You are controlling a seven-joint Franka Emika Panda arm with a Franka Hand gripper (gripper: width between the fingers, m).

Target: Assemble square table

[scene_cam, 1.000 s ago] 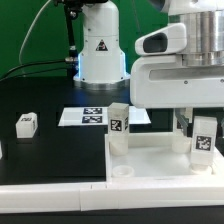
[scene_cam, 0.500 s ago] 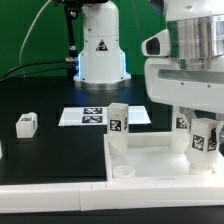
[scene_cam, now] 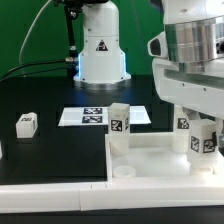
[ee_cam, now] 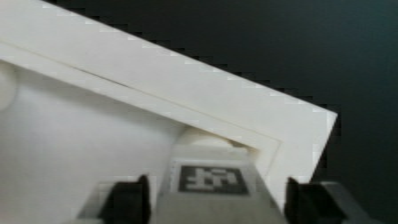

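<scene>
Gripper (scene_cam: 203, 140) is clamping a leg (scene_cam: 205, 142) at right of frame, standing on the plate (scene_cam: 150, 155); another leg (scene_cam: 119, 124) mid-frame, loose leg (scene_cam: 26, 124) left.

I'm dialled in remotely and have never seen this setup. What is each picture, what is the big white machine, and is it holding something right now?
The exterior view looks at a black table from the side. The big white machine is a robot arm; its gripper stands over the white square plate. Three legs stand on the plate, including one at a far corner; a fourth leg lies loose at the exterior view's left. The marker board lies behind. The wrist view looks down between the fingers: they flank a tagged leg, but whether they press it is unclear.
</scene>
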